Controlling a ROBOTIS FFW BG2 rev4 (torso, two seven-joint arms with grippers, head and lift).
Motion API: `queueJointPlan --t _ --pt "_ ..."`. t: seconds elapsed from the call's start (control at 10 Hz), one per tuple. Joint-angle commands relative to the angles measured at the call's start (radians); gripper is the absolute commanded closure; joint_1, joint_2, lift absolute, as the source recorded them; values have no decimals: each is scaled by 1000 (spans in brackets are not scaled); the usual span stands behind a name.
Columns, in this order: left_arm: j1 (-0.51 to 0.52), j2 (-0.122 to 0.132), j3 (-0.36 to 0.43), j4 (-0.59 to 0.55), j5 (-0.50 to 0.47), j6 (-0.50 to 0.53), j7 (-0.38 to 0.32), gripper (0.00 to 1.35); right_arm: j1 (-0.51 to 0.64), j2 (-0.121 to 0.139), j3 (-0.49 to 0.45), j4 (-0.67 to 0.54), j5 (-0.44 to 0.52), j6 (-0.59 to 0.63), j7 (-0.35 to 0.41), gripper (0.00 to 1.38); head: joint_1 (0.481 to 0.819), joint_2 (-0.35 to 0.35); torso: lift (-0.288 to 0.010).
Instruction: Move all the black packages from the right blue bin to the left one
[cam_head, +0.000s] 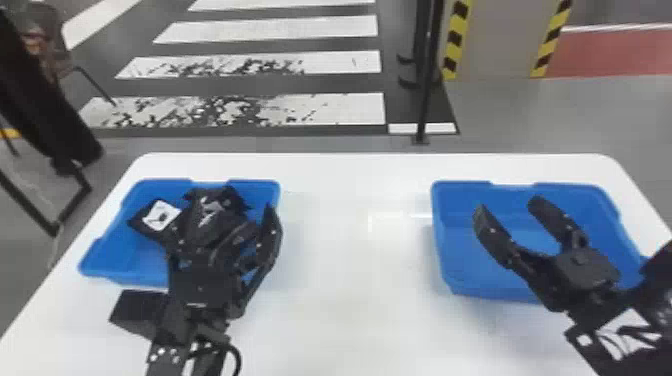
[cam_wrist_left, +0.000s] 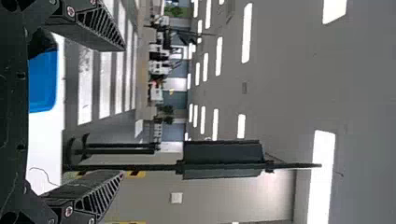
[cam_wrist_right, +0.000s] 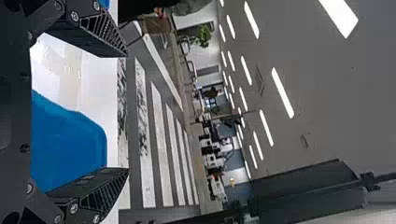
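Note:
Black packages (cam_head: 162, 215) lie in the left blue bin (cam_head: 112, 250), one with a white label facing up; how many lie together there, I cannot tell. Over this bin is my left gripper (cam_head: 231, 212), partly merging with the dark packages. In the left wrist view, the fingers of the left gripper (cam_wrist_left: 122, 111) stand wide apart with nothing between them. My right gripper (cam_head: 509, 206) is over the right blue bin (cam_head: 585, 192), open and holding nothing. The right wrist view shows the right gripper (cam_wrist_right: 127, 112) with spread fingers beside the right bin (cam_wrist_right: 70, 140).
Both bins stand on a white table (cam_head: 350, 225), with a wide strip of tabletop between them. Beyond the far edge is a black pole (cam_head: 426, 100) on the floor. A dark chair-like frame (cam_head: 65, 200) stands past the table's left side.

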Motion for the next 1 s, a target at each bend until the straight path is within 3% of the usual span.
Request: queueJointPlan --t 0.0,0.1,0.9 --pt "37 5 13 -104 19 191 -4 136 65 14 -41 -81 29 37 -48 173 695 49 -176" --pt "42 4 19 -104 59 216 -4 136 70 16 -49 -103 51 66 -60 173 695 26 -176" --pt "49 -3 31 -106 33 194 -4 134 55 16 -49 -123 65 101 -58 180 695 35 -176"
